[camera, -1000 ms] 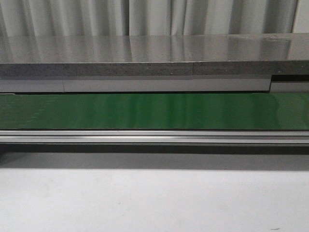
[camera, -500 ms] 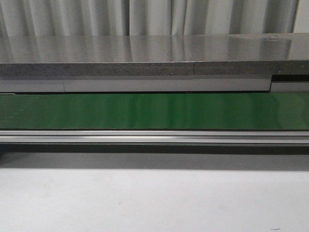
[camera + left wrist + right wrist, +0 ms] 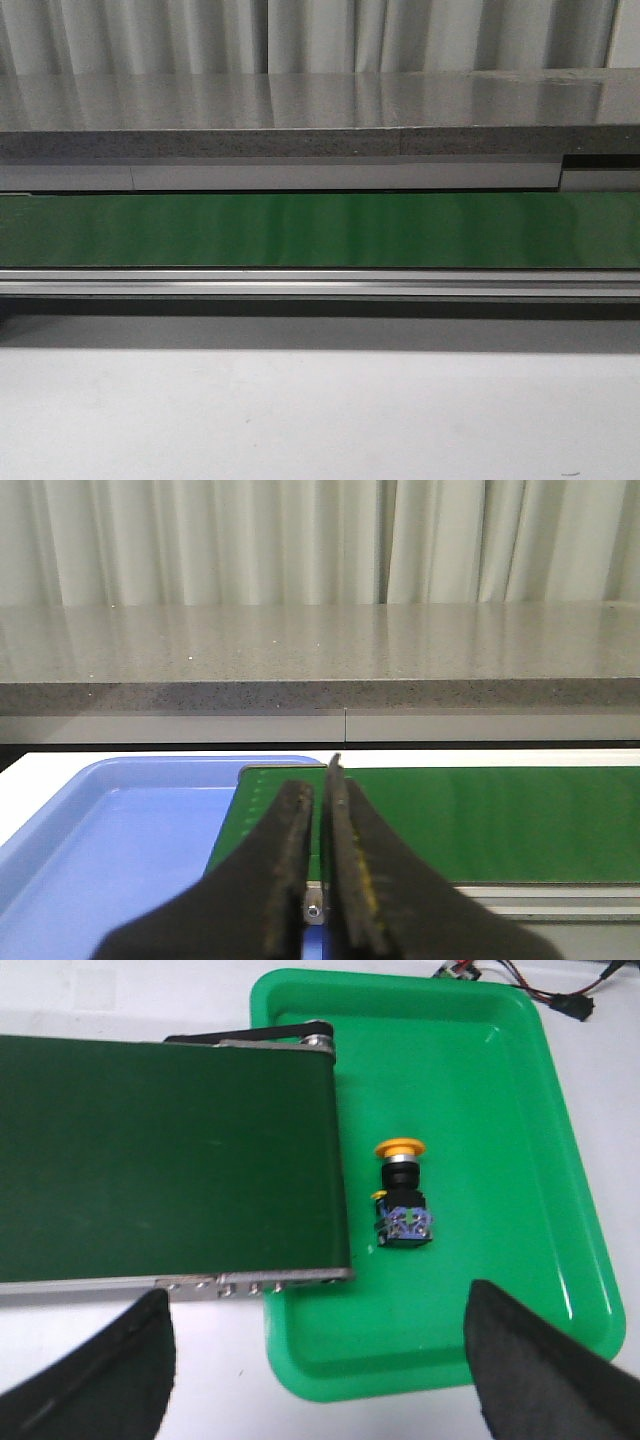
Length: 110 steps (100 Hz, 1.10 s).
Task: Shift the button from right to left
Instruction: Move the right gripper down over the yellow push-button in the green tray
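The button (image 3: 402, 1198), a dark square body with an orange-yellow round cap, lies on its side in a green tray (image 3: 500, 1110) in the right wrist view, close to the end of the dark green conveyor belt (image 3: 160, 1155). My right gripper (image 3: 315, 1350) is open and empty, high above the tray's near corner, with the button beyond the fingertips (image 3: 530, 1360). My left gripper (image 3: 318, 800) is shut and empty, above the belt's other end (image 3: 480, 820) beside a blue tray (image 3: 130, 830). Neither gripper shows in the front view.
The green belt (image 3: 320, 230) runs across the front view with a metal rail (image 3: 320, 283) before it and a grey stone counter (image 3: 300, 110) behind. Red and black cables (image 3: 545, 985) lie past the green tray. White tabletop (image 3: 320, 420) lies in front.
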Each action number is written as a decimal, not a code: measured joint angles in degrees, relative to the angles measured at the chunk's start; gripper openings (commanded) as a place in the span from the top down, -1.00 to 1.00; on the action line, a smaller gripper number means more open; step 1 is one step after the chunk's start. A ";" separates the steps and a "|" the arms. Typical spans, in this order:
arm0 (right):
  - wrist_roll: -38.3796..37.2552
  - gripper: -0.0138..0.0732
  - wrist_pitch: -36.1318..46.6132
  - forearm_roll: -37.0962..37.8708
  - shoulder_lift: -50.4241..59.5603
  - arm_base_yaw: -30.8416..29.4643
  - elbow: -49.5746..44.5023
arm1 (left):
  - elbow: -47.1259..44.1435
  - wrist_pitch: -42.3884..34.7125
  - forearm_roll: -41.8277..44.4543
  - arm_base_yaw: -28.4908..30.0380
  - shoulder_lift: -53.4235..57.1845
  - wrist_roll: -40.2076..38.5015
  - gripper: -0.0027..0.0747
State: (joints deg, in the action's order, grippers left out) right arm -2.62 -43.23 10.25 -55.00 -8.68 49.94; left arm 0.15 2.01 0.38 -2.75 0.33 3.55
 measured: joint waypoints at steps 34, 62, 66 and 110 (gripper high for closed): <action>3.03 -0.60 5.16 0.21 -17.25 -8.26 6.44 | 0.00 0.00 0.00 0.00 0.00 0.00 0.92; 13.37 -0.60 7.27 -5.51 -27.86 -14.53 12.33 | 0.00 0.00 0.00 0.00 0.00 0.00 0.92; 15.68 -0.60 7.27 -7.20 -29.02 -15.67 12.90 | 0.00 0.00 0.00 0.00 0.00 0.00 0.92; 35.69 -0.56 7.74 -20.60 -39.37 -23.62 14.80 | 0.00 0.00 0.00 0.00 0.00 0.00 0.92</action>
State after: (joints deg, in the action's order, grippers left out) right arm 33.07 -35.50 -10.35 -94.37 -32.30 64.74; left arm 0.15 2.01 0.38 -2.75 0.33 3.55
